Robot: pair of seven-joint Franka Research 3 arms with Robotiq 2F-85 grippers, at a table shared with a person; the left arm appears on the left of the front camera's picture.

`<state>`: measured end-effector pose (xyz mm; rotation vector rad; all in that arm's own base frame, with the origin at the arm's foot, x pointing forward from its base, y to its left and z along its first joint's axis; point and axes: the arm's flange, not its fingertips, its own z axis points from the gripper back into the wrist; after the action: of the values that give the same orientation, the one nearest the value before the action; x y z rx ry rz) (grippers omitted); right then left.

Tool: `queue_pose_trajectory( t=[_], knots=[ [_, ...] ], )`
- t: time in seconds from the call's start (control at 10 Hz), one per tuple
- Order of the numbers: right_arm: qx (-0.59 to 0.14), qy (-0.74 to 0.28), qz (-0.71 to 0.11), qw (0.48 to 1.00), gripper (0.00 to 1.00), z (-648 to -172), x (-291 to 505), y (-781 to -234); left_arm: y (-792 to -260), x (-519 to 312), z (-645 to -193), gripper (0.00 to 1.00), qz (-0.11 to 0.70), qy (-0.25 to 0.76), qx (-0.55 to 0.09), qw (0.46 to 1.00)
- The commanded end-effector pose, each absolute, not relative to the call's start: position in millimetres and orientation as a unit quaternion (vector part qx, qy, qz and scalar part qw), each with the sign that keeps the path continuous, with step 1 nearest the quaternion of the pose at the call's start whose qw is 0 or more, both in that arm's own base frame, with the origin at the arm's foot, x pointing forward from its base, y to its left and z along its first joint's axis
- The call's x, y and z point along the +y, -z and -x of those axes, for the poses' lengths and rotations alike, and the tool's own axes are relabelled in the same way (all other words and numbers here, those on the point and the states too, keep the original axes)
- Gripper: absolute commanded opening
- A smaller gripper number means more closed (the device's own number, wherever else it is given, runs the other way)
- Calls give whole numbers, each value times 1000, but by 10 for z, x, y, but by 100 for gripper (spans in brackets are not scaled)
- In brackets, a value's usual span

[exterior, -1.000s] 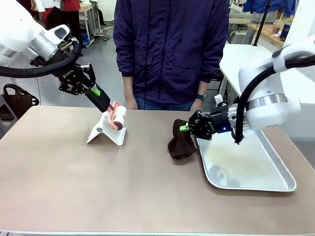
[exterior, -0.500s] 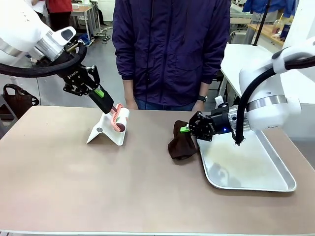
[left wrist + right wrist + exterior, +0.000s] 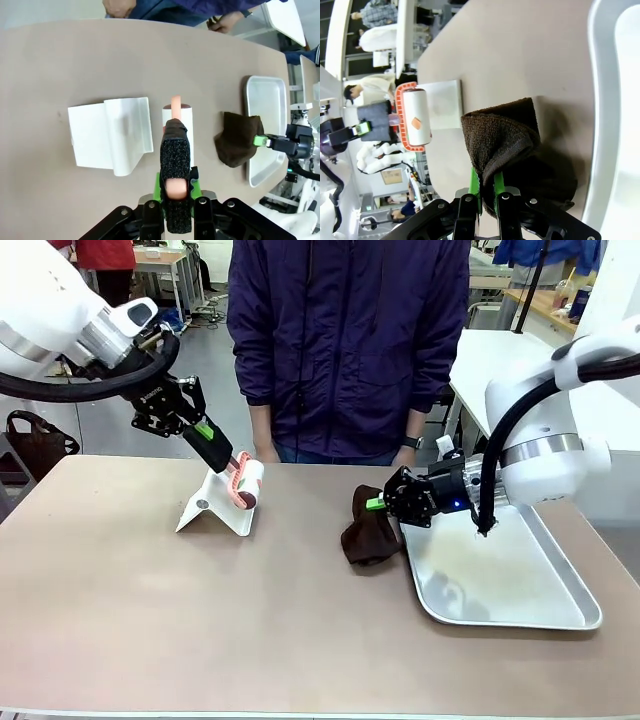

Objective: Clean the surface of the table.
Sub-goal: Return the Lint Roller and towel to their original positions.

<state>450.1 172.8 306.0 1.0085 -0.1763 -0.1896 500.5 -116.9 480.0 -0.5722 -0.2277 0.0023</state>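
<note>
The left gripper (image 3: 228, 461), jaws clamped on the lint roller (image 3: 243, 483), holds it beside its white stand (image 3: 215, 508), while the right gripper (image 3: 378, 503) stays pinching the brown cloth (image 3: 368, 532) on the surface (image 3: 200, 610).

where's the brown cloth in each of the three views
Front view: the brown cloth is right of centre on the table, pinched by the right gripper.
Left wrist view: the cloth is at the right, beside the tray.
Right wrist view: the cloth sits bottom centre, clamped in the gripper.
Shared landmark: the metal tray touching the cloth's side.
</note>
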Motion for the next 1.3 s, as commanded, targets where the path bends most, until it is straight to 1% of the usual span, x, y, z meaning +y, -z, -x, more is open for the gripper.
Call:
queue_pose_trajectory(
  t=[0.0, 0.2, 0.4, 0.6, 1.2],
  knots=[
    [-58, 99, -426, 897, 12, -4534, 1865, -3072, -4702, -1240, -4974, 22, 281, -3, -146, 949],
    [-45, 93, -401, 910, 12, -4556, 1952, -3093, -4626, -1275, -4974, 22, 264, -3, -143, 954],
    [-47, 93, -385, 917, 12, -4586, 2036, -3090, -4534, -1293, -4996, 22, 248, -10, -147, 957],
    [-51, 95, -384, 917, 12, -4590, 2066, -3093, -4475, -1237, -4998, 22, 247, -18, -158, 956],
    [-56, 93, -404, 908, 12, -4631, 2073, -3059, -4295, -1235, -5104, 22, 222, -4, -137, 965]
  ],
)
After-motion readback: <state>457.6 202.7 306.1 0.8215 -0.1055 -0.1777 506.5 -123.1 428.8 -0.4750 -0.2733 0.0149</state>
